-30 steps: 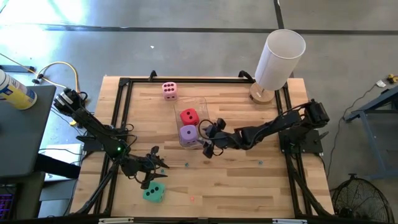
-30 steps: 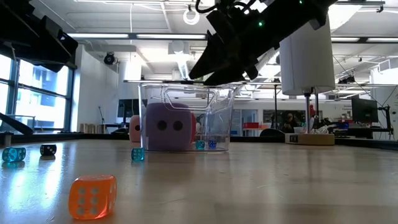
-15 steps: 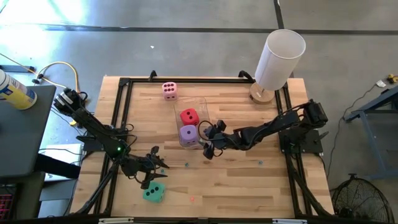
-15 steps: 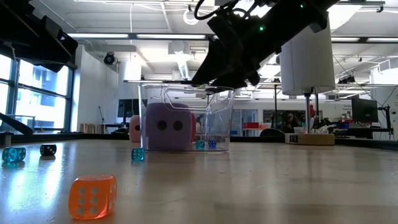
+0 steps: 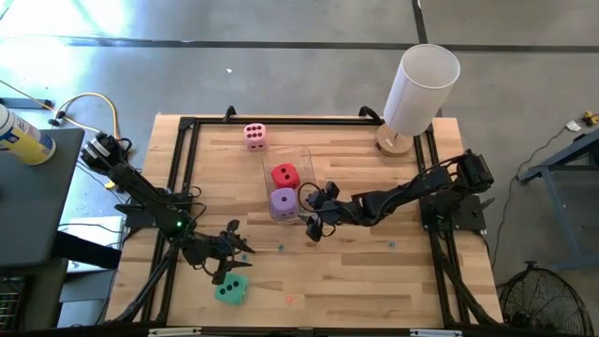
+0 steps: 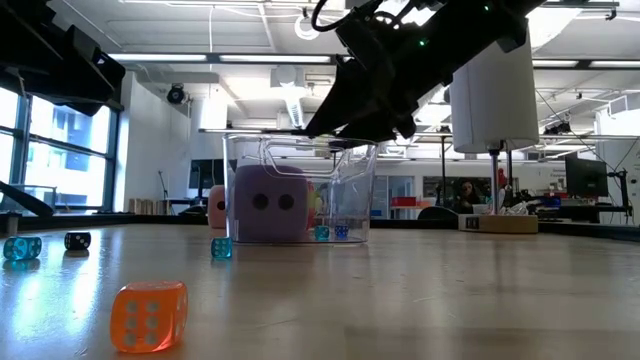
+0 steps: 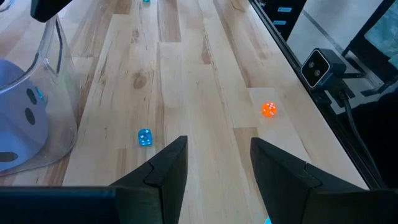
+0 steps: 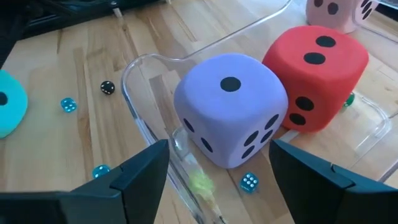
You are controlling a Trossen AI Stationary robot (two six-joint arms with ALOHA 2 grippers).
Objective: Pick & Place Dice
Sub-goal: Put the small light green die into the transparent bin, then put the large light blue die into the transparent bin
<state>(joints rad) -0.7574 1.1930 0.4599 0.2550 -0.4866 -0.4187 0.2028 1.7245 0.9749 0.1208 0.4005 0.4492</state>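
The right gripper [image 5: 315, 212], jaws released, hovers beside the clear plastic bin [image 5: 301, 156] holding the purple foam die [image 5: 284, 201] and red foam die [image 5: 284, 175]. The left gripper [image 5: 233, 251], jaws released and empty, sits near the teal-green foam die [image 5: 230, 289].

— What is seen around the table?
— A grey concrete floor [image 5: 281, 84] is seen on all sides, crossed by a dark seam. A fan [image 5: 535, 301] is placed at the near right, and a dark side table [image 5: 33, 187] stands at the left.

— And beyond, in the room?
— A white ceiling [image 6: 200, 30] is lit by long strip lights [image 6: 190, 58]. Tall windows [image 6: 60, 150] are set at the left. Desks and a monitor [image 6: 585, 178] are seen far right.
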